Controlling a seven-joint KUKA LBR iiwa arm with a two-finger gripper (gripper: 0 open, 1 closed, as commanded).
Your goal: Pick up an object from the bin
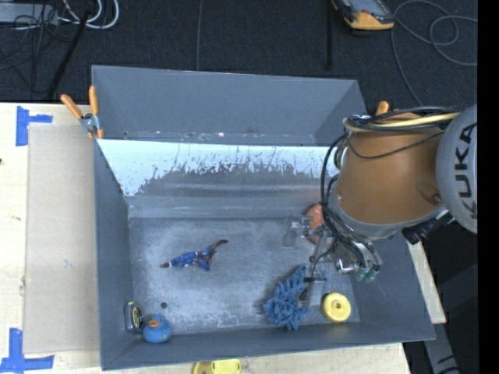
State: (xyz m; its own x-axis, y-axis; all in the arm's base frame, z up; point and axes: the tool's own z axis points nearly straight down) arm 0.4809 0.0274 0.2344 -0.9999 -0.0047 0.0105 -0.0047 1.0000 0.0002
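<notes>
At lower right, my claw [316, 275], state indiscernible, stood over a blue knitted cloth [285, 302], likely soft and light, best gripped mid-bunch.

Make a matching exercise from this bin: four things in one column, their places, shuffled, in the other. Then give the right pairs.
Things:
1. yellow disc
2. blue woolly bundle
3. small blue figure
4. blue ball

Places:
A. front-left corner
B. open floor, left of centre
C. front-right corner
D. by the front wall, right of centre

Pairs: 1-C, 2-D, 3-B, 4-A.
</notes>
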